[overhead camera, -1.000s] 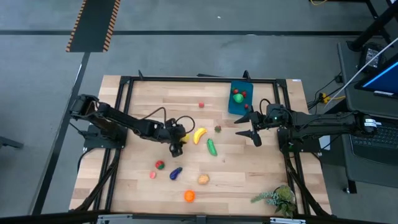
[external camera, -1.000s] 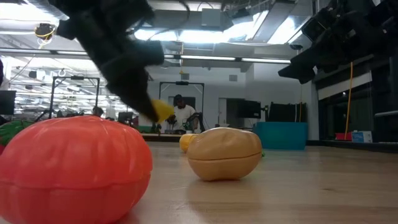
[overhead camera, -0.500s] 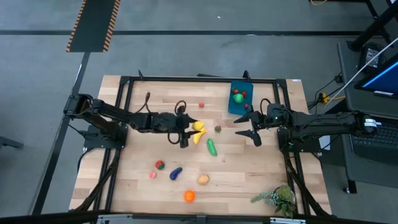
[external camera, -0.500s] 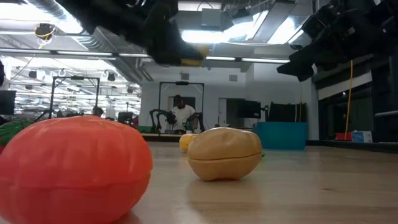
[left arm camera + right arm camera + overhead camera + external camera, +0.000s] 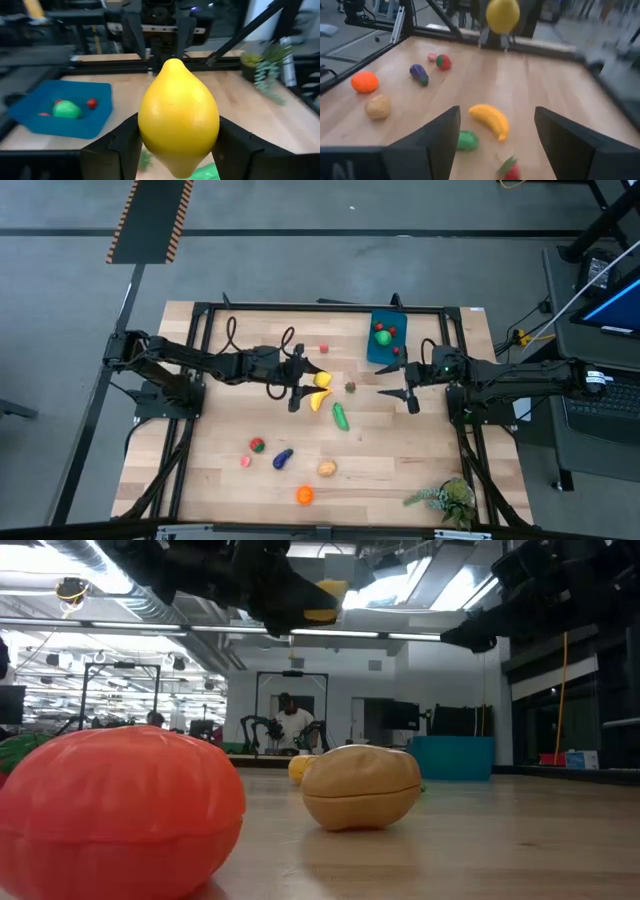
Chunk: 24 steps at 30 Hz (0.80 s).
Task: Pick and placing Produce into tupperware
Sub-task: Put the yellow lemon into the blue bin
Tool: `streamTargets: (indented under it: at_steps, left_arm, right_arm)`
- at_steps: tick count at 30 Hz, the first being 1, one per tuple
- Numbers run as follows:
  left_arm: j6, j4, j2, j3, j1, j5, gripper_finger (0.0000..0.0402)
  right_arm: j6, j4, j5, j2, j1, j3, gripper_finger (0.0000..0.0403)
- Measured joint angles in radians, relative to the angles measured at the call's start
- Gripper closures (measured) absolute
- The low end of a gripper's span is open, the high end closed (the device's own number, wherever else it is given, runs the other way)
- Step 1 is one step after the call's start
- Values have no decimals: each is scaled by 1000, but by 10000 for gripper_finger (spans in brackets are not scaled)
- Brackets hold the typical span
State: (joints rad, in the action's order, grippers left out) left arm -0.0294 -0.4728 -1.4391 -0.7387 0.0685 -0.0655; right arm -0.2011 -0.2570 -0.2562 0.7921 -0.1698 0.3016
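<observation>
High view is showing the left gripper point(image 5: 312, 381) near the middle of the wooden counter point(image 5: 230, 470), and its fingers are squeezing a yellow lemon point(image 5: 321, 380). Left wrist view is showing that lemon point(image 5: 178, 117) up close, sitting tight between the two dark fingers point(image 5: 118, 150). In the low view the lemon point(image 5: 322, 599) is hanging up in the air, well above the wood. The right gripper point(image 5: 403, 392) is waiting on the other side of the counter, just beside the blue tupperware point(image 5: 386, 337), and its fingers are spread wide apart with nothing between them. The tupperware is sitting near the far edge of the counter, and a green piece point(image 5: 382, 336) and little red pieces are lying inside it. The yellow banana point(image 5: 320, 400) is lying just under the left gripper, and the green cucumber point(image 5: 340, 416) is lying just beside the banana. A small red piece point(image 5: 324, 348) is sitting alone between the left gripper and the tupperware. More toys are lying closer to the near edge: a red and green one point(image 5: 256, 445), a pink one point(image 5: 245, 462), a purple eggplant point(image 5: 283, 458), a tan one point(image 5: 327, 469) and an orange one point(image 5: 304, 495). A leafy green sprig point(image 5: 442, 499) is lying in the near right corner.
</observation>
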Motion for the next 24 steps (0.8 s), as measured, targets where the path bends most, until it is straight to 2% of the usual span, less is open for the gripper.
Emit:
streamTargets:
  at_steps: [5, 10, 14, 18, 24]
  left_arm:
    - [80, -1, -16, 0, 44, -123, 212]
    - [109, -24, -76, -5, 70, -212, 212]
    - [125, -23, -155, -84, 81, -310, 212]
    - [125, 54, -232, -177, 100, -410, 212]
    - [102, 162, -281, -256, 120, -448, 212]
  right_arm:
    - [-137, -39, 0, 0, 23, 0, 146]
    - [-140, -49, 1, 33, 32, 0, 146]
    - [-137, -100, 1, 103, 32, 2, 146]
    - [-141, -99, 19, 170, 32, 42, 146]
    - [-144, -52, 68, 225, 33, 113, 146]
